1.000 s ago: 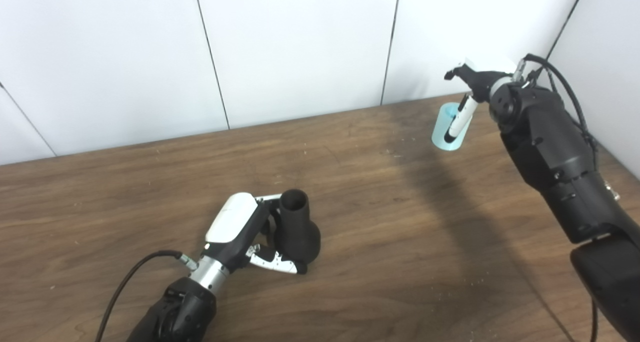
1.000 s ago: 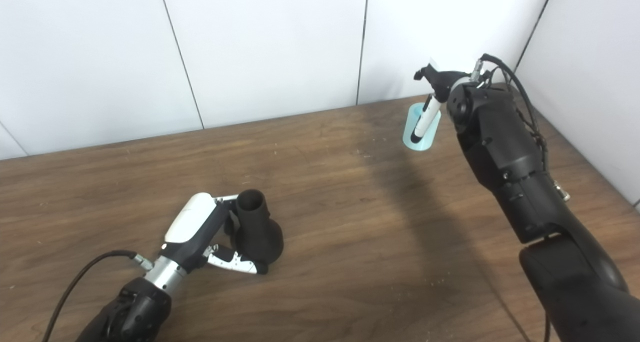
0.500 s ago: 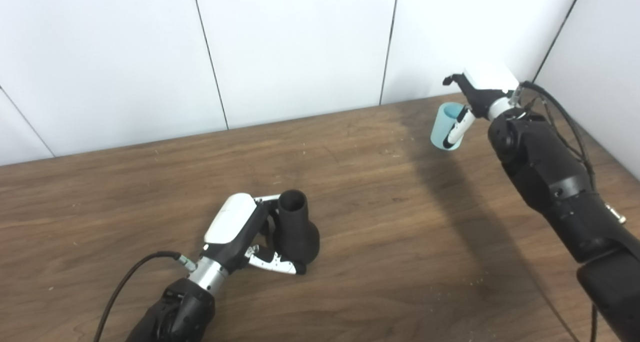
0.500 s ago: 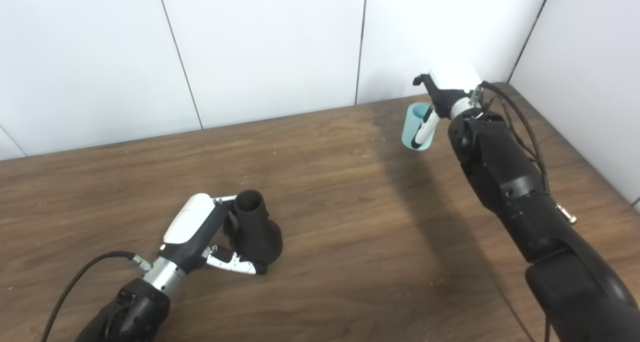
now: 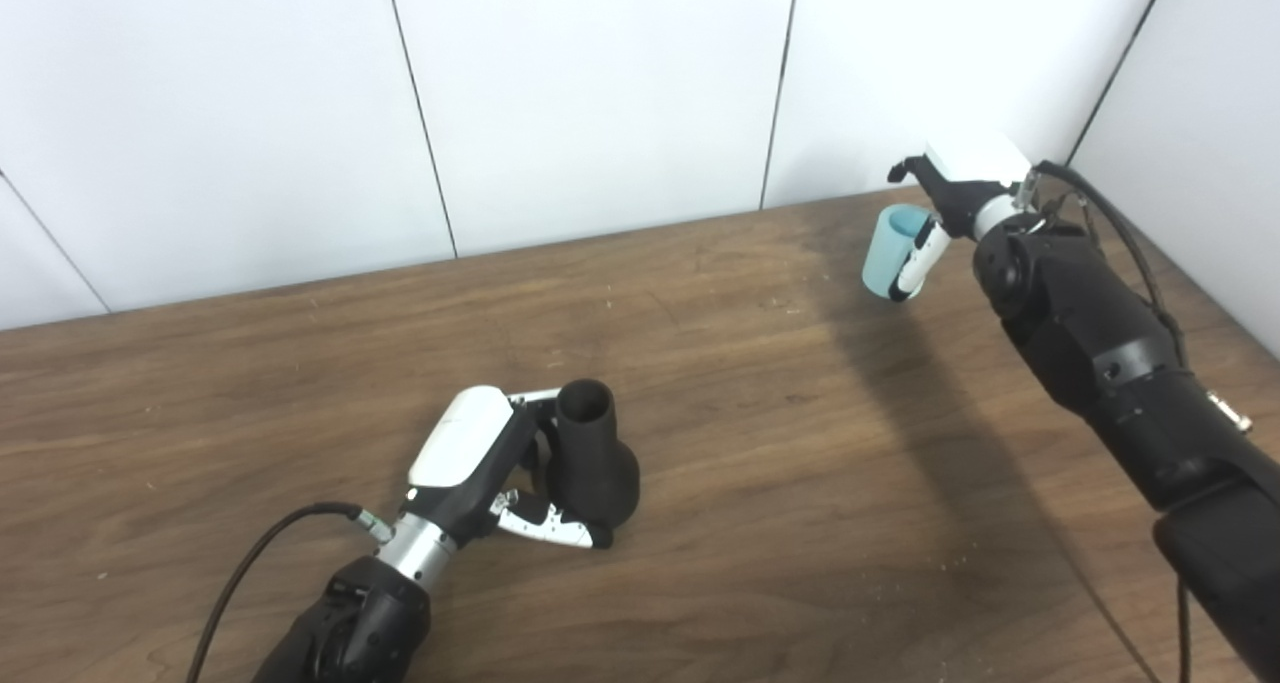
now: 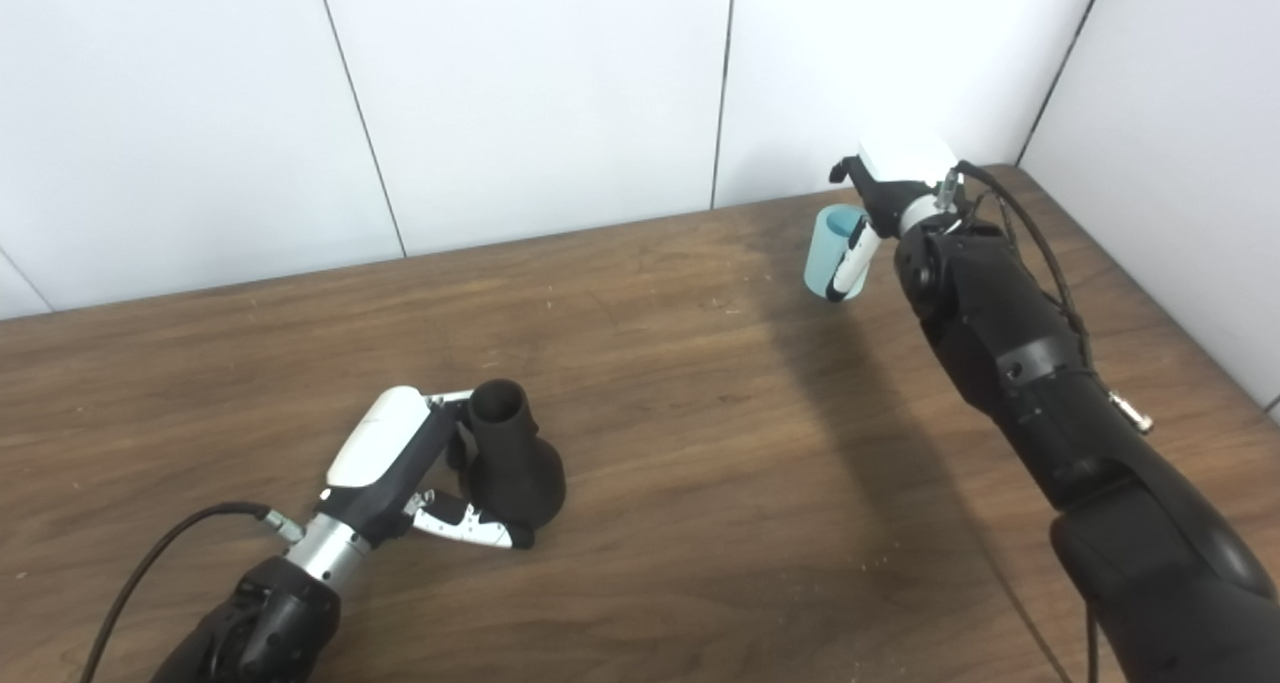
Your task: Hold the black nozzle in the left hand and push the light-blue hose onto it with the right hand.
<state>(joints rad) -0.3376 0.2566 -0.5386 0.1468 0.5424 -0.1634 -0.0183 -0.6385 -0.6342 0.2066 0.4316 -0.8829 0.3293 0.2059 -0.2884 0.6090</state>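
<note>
The left hand (image 5: pixel 480 468) rests low on the wooden table (image 5: pixel 760 443) near its front, its fingers (image 5: pixel 555 528) wrapped around the black nozzle (image 5: pixel 592 453). The nozzle stands upright on its wide base, open mouth up. Well apart, at the far right corner of the table by the white wall panels (image 5: pixel 590 93), the right hand (image 5: pixel 950 198) is open at the short light-blue hose (image 5: pixel 888 253). One white finger lies down the hose's side, not yet pinching it; the hose stands on the table, open end up.
</note>
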